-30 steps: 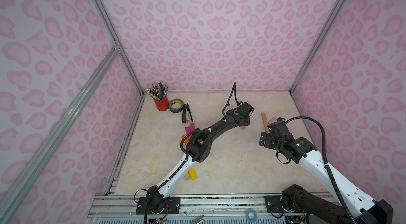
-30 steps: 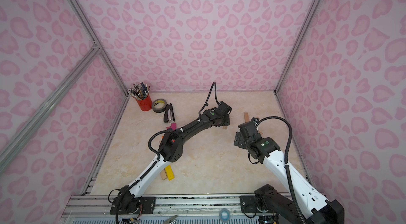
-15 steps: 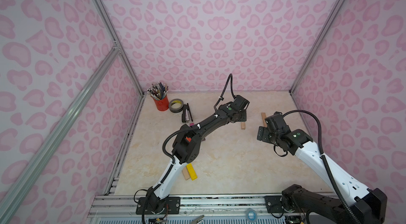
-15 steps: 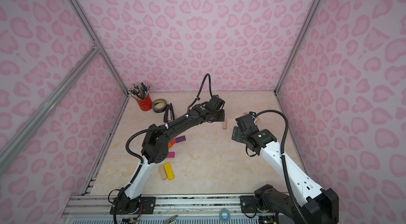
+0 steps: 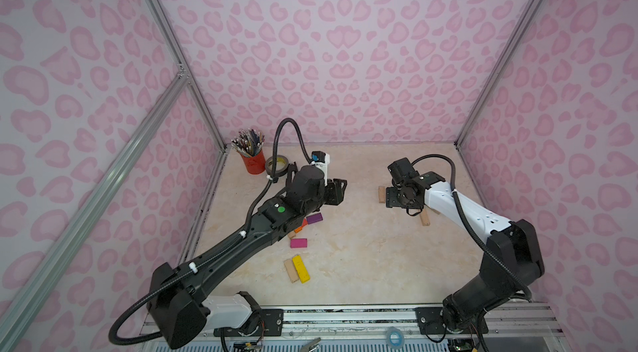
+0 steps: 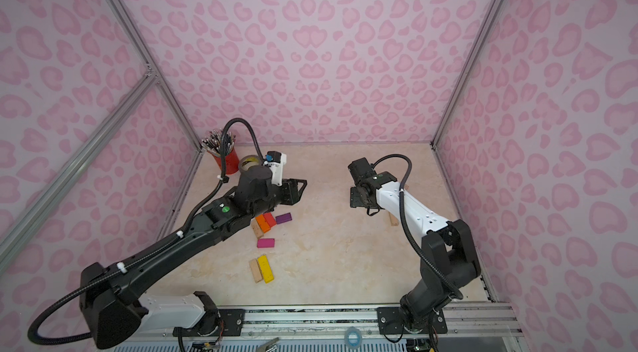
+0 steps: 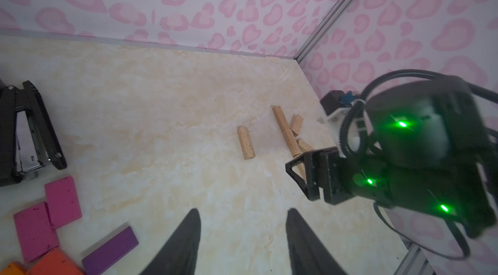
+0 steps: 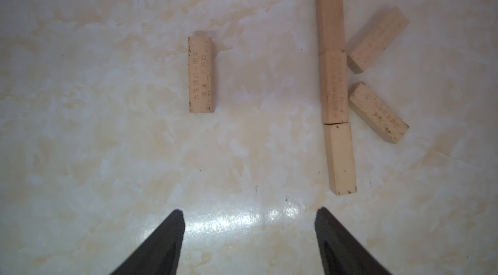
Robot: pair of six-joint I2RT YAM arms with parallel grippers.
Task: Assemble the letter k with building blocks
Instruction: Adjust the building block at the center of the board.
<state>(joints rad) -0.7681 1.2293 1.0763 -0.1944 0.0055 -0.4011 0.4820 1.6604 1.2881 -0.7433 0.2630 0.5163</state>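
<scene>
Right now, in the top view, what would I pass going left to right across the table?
You'd pass the pencil cup → tape roll → purple block → lone wooden block → half-hidden wooden block.

The left arm (image 5: 241, 246) was bent at the elbow and raised high, forearm angled inward. The left gripper (image 7: 244, 210) was empty, jaws parted. The right arm (image 5: 462, 208) folded at the elbow, wrist bent down. The right gripper (image 8: 250, 210) hovered facing downward, jaws spread, with nothing between them.
</scene>
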